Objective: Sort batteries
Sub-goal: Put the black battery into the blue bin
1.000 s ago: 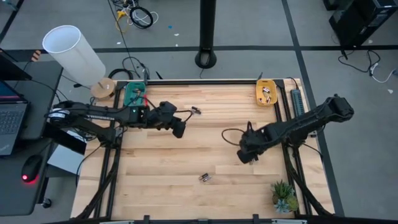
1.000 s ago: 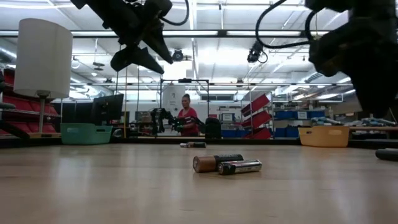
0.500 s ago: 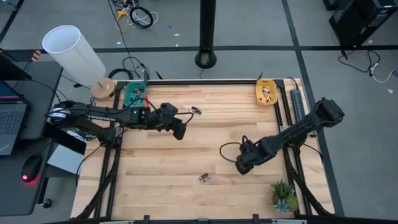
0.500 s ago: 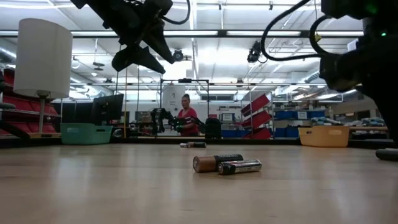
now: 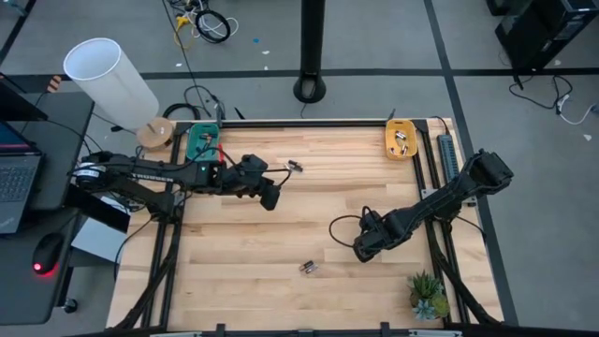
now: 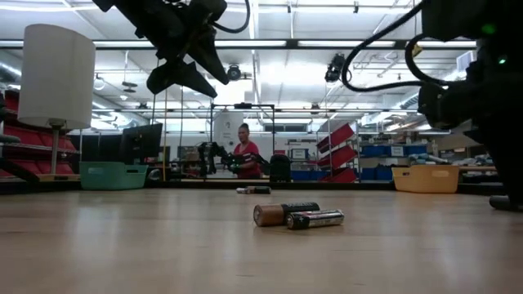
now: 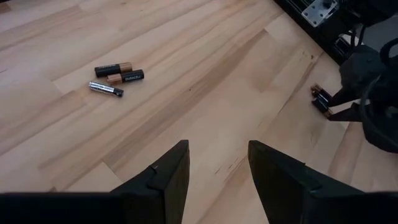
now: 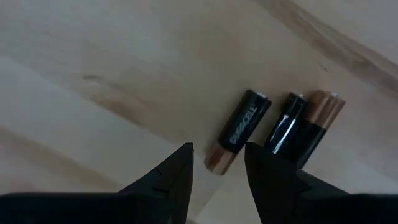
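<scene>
A few dark and copper batteries (image 5: 309, 267) lie on their sides near the table's near edge, low and close in the low view (image 6: 298, 216). My right gripper (image 5: 360, 251) hovers open over another group to their right. In its wrist view (image 8: 217, 168) the fingers stand on either side of the copper end of the nearest cell (image 8: 239, 138), apart from it. Three more batteries (image 5: 294, 168) lie toward the far edge, also seen in the left wrist view (image 7: 118, 74). My left gripper (image 5: 270, 195) hangs open above the table (image 7: 217, 162), left of that far group.
A teal tray (image 5: 202, 142) sits at the far left corner. An orange tray (image 5: 401, 139) holding cells sits at the far right corner. A small plant (image 5: 428, 295) stands at the near right corner, and a lamp (image 5: 108, 80) stands off the table's left side. A person (image 6: 243, 155) is far behind the table.
My right gripper has moved toward the table's near edge and a little left, coming down over another group of batteries, right of the near group. The batteries have stayed where they lay.
</scene>
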Controlling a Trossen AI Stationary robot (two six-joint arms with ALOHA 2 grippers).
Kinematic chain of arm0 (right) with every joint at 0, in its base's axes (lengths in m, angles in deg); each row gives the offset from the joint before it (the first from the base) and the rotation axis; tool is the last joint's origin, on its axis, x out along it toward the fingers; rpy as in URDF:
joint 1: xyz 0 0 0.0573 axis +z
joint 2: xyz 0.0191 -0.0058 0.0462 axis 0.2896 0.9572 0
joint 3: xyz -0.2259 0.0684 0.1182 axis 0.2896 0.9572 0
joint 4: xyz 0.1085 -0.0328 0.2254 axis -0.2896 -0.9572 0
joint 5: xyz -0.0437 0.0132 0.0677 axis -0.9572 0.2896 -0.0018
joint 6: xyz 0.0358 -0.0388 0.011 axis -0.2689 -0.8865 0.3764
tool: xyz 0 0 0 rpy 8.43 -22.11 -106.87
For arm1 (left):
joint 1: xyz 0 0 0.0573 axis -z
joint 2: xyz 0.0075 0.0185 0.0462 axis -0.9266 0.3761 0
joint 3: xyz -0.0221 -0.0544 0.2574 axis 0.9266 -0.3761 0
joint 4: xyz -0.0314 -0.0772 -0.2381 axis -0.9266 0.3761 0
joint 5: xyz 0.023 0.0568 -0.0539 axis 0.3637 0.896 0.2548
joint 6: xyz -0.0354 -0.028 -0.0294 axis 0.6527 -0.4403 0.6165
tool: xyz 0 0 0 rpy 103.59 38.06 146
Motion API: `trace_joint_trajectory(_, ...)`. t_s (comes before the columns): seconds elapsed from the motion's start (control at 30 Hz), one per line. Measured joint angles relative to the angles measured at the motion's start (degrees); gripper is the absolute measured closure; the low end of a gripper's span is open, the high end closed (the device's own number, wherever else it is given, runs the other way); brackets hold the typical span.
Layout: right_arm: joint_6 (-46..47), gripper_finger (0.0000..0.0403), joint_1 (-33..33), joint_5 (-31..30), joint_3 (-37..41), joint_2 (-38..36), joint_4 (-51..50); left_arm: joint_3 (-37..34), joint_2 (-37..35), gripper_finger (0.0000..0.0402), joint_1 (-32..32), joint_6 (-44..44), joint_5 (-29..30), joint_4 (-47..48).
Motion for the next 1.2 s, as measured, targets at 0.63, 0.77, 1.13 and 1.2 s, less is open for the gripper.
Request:
trace_joint_trajectory(0.63,-13.27,0.0363,-2.38,-0.59,0.04,3.58,4.27,0.00,0.00,0.0225,-0.02,0.02,-0.31,0.79)
trace_joint_trajectory(0.77,-15.05,0.0363,-3.20,-0.83,0.27,2.12,5.87,0.00,-0.02,0.0225,-0.02,0.02,-0.54,0.99)
trace_joint_trajectory(1.13,-32.05,0.0363,-10.92,-3.76,0.27,-3.79,22.70,0.00,0.99,0.0225,-0.82,2.52,-6.36,-0.77)
trace_joint_trajectory(1.2,-38.09,0.0363,-12.36,-3.94,0.27,-4.63,29.28,-0.06,1.30,0.0225,-0.49,1.88,-6.42,-1.66)
